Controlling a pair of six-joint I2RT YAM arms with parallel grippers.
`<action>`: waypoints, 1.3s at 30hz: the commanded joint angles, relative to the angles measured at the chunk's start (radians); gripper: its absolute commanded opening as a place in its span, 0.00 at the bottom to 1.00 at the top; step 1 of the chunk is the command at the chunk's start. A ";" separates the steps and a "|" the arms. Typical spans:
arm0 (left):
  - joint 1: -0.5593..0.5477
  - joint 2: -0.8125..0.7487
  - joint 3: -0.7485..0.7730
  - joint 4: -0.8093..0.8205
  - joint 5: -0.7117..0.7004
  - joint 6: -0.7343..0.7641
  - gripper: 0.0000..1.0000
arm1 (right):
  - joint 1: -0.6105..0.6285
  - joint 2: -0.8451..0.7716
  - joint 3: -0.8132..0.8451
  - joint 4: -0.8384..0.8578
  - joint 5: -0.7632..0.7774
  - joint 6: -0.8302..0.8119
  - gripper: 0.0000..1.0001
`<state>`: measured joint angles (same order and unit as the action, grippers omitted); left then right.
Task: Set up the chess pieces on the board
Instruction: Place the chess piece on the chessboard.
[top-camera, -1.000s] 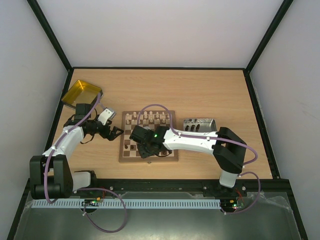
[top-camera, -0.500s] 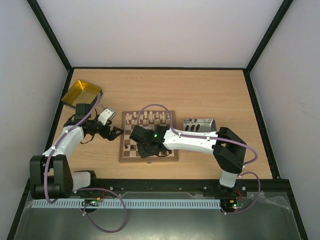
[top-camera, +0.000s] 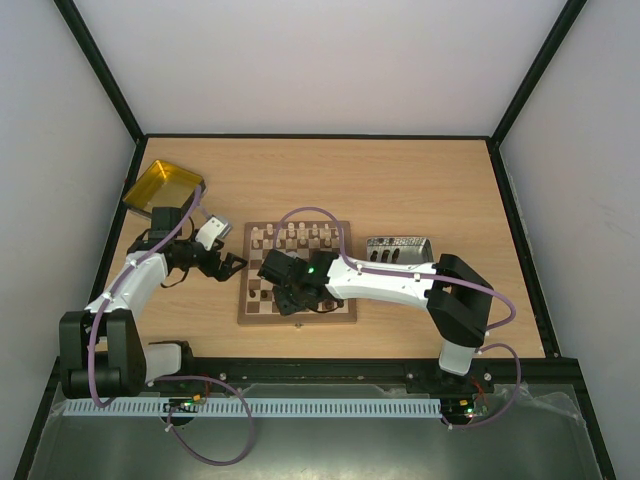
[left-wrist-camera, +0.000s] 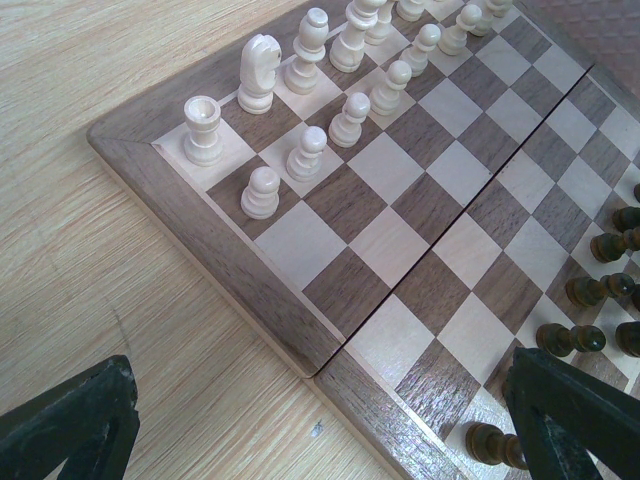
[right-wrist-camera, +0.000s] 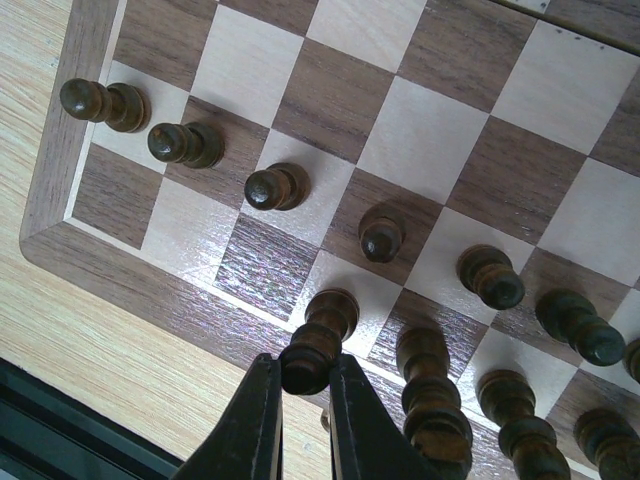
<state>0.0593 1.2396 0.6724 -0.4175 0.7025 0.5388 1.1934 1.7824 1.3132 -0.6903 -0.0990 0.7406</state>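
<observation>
The chessboard (top-camera: 330, 262) lies mid-table. Cream pieces (top-camera: 297, 235) stand along its far rows, dark pieces (right-wrist-camera: 275, 187) along its near rows. My right gripper (right-wrist-camera: 303, 375) is shut on the head of a dark piece (right-wrist-camera: 318, 338) that stands on a light square of the near back row, next to another tall dark piece (right-wrist-camera: 430, 385). In the top view this gripper (top-camera: 283, 293) is over the board's near left part. My left gripper (top-camera: 232, 264) is open and empty, just left of the board's left edge (left-wrist-camera: 250, 290); its fingertips (left-wrist-camera: 75, 420) frame the edge.
A yellow translucent tray (top-camera: 160, 186) sits at the far left. A grey metallic tray (top-camera: 400, 250) lies right of the board, partly under my right arm. A small metal clasp sits at the board's near edge (right-wrist-camera: 325, 420).
</observation>
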 joint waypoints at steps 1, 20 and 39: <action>-0.004 -0.006 -0.013 -0.002 0.016 0.014 0.99 | 0.008 0.011 0.012 0.003 0.000 -0.001 0.08; -0.004 -0.005 -0.015 -0.002 0.015 0.016 1.00 | 0.008 0.018 -0.001 0.013 -0.010 0.001 0.15; -0.004 -0.005 -0.014 -0.002 0.018 0.016 1.00 | 0.008 0.020 -0.013 0.012 -0.007 0.000 0.15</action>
<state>0.0589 1.2396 0.6724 -0.4175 0.7025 0.5392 1.1934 1.7828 1.3094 -0.6739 -0.1207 0.7418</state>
